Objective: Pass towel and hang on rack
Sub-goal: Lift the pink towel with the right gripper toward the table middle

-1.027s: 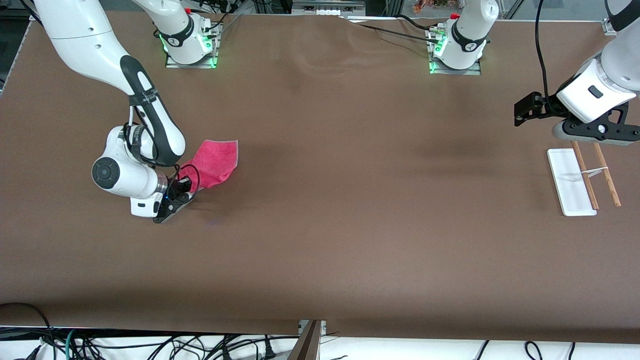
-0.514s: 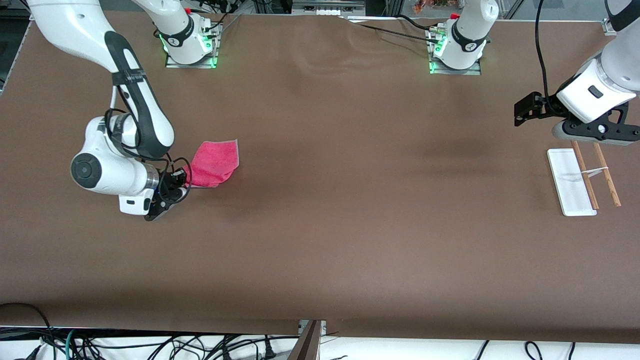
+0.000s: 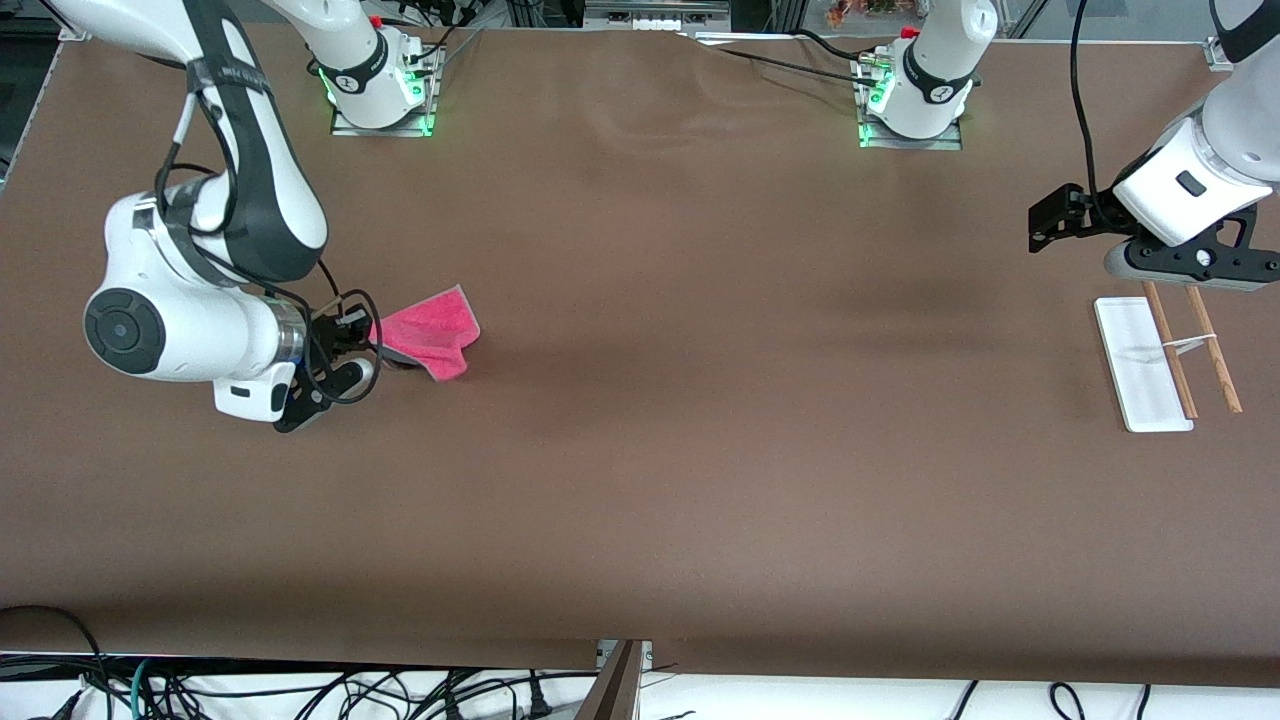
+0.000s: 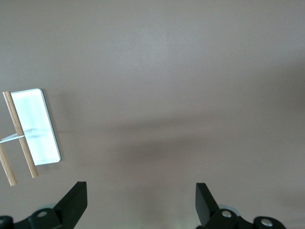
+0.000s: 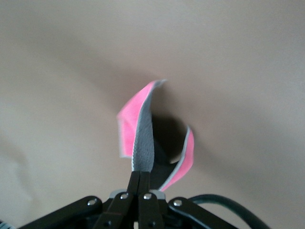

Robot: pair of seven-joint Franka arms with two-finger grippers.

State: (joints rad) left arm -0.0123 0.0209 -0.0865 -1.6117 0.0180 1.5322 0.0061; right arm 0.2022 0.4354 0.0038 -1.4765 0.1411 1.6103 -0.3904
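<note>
Brown table (image 3: 700, 450), same as before, but the right gripper (image 3: 372, 347) has climbed since a second ago with its fingers pinched on the towel (image 3: 430, 330). That cloth was mostly flat then; now it hangs bunched over the right arm's end of the table. Left gripper (image 3: 1045, 218) hasn't budged, waiting spread open over the table beside the rack (image 3: 1165, 360).

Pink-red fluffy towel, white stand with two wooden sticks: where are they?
Pink-red terry towel (image 3: 430, 332), front view, middle of the cloth hanging from the right gripper (image 5: 139, 183).
White-based rack with two light-brown wooden rods (image 3: 1140, 365), front view, bare middle of its flat base.
</note>
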